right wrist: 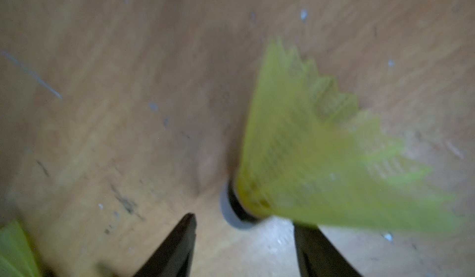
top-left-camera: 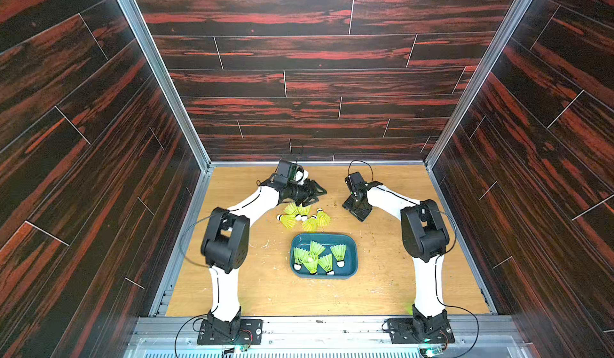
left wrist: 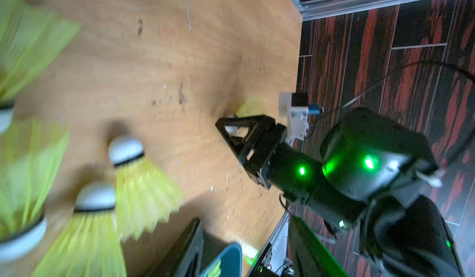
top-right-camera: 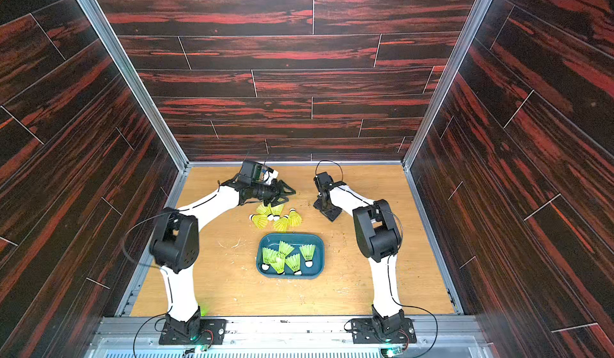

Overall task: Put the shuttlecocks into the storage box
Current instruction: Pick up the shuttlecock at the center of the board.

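1. Right gripper (right wrist: 243, 219): jaws apart, one on each side of the white cap of a lone shuttlecock (right wrist: 295, 160). A gap shows between one finger (right wrist: 180, 245) and the cap; the skirt overlaps the other finger. Not clamped.
2. Lone shuttlecock: lies on its side on the table (right wrist: 102, 108), apart from the pile. The gripper hides it in both top views. The left wrist view shows its cap inside the right gripper's finger frame, with the skirt poking out beyond.
3. Left gripper (top-left-camera: 314, 196): jaws apart, nothing between them. Its wrist view shows bare table and a box corner through the gap.
4. Left gripper sits at 12 o'clock of the pile (top-left-camera: 304, 217), just beside it. Cannot tell if it touches.
5. Pile: five loose yellow-green shuttlecocks bunched on the table, at 11 o'clock of the box, near its far rim but apart from it.
6. Box (top-left-camera: 332, 238): teal, around table centre, slightly toward 6 o'clock. Five shuttlecocks (top-left-camera: 339, 252) lie inside, caps mostly toward 6 o'clock. Four are bunched on the 9 o'clock side, one is alone on the 3 o'clock side.
7. Right gripper is at 3 o'clock of the pile and 1 o'clock of the box, apart from both.
8. Table: wood, with specks and a thin white strand at 9 o'clock of the box.
9. Both wrist views are blurred.
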`<act>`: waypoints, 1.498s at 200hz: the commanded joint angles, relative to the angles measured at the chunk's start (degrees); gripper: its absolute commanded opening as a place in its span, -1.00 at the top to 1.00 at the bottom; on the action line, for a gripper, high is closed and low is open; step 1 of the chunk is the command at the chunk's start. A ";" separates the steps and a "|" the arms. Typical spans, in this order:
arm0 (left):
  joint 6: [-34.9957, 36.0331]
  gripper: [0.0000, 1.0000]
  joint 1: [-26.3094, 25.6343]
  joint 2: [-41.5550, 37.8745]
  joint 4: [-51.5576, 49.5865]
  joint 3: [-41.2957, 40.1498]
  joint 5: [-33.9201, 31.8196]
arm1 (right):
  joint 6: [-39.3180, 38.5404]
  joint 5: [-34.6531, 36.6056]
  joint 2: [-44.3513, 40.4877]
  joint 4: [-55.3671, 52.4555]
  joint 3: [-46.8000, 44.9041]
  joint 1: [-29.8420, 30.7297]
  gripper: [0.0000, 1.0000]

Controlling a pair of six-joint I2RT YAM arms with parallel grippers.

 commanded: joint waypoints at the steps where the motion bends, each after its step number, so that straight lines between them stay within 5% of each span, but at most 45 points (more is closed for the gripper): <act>1: -1.76 -0.15 -0.08 2.15 1.72 3.11 1.73 | -1.19 1.89 2.26 -2.93 1.89 -0.42 -0.14; 107: -2.75 -0.15 -0.06 5.86 2.21 5.96 2.35 | -4.58 3.91 3.78 -3.74 3.67 -0.44 0.28; 185: -2.49 -0.15 -0.09 5.00 2.19 4.95 2.70 | -9.30 5.33 3.39 -3.18 4.19 -1.82 -0.14; 299: -2.25 -0.14 -0.69 5.34 2.41 3.72 3.06 | -8.15 2.26 4.41 -2.15 3.82 -1.86 0.23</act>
